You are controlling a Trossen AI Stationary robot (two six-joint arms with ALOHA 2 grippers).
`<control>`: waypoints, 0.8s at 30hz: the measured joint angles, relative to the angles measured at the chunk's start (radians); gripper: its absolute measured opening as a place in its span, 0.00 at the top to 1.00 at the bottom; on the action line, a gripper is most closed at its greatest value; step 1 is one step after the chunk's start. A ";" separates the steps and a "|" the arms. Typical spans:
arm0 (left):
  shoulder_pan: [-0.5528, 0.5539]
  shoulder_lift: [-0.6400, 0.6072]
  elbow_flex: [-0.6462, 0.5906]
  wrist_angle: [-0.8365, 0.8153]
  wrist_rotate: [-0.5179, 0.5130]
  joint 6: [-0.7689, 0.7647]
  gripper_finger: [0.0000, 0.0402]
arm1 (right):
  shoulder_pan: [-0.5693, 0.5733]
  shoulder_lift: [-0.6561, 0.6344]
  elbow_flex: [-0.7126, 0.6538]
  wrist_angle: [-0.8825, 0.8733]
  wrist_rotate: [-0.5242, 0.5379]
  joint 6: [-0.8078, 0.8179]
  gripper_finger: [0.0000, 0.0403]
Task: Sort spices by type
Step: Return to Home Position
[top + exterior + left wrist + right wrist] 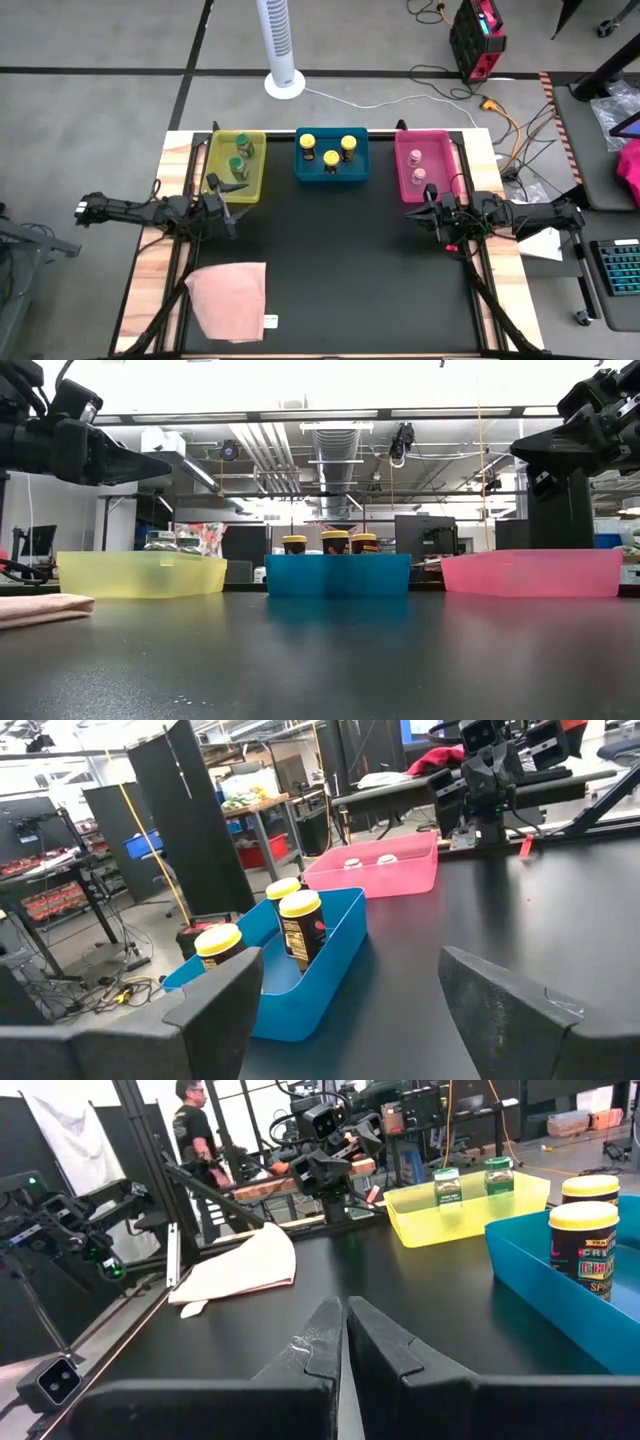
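Sorting looks finished: green-lidded jars (pixel 245 148) stand in the yellow bin (pixel 258 172), yellow-lidded jars (pixel 330 157) in the blue bin (pixel 300 174), pink-lidded jars (pixel 416 157) in the pink bin (pixel 401 170), so the left gripper (pixel 229 198) hangs wide open, the right gripper (pixel 416 211) closed, both empty.

Left bin (pixel 255 182): back edge, two jars (pixel 246 148) inside.
Middle bin (pixel 301 162): three jars (pixel 330 160).
Right bin (pixel 438 180): two jars (pixel 414 157).
Cloth (pixel 230 298): front-left corner.

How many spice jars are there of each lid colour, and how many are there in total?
Green-lid jars: 2, in the yellow bin
Yellow-lid jars: 3, in the blue bin
Pink-lid jars: 2, in the pink bin
Total: 7
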 joint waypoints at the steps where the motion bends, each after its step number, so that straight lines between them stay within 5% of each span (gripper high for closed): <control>1: 0.000 0.000 0.000 0.000 0.000 0.000 0.29 | 0.000 0.000 0.000 0.000 0.000 0.001 0.97; 24: 0.000 0.010 0.000 0.000 0.000 0.000 0.29 | 0.000 0.000 0.000 0.000 0.000 0.000 0.97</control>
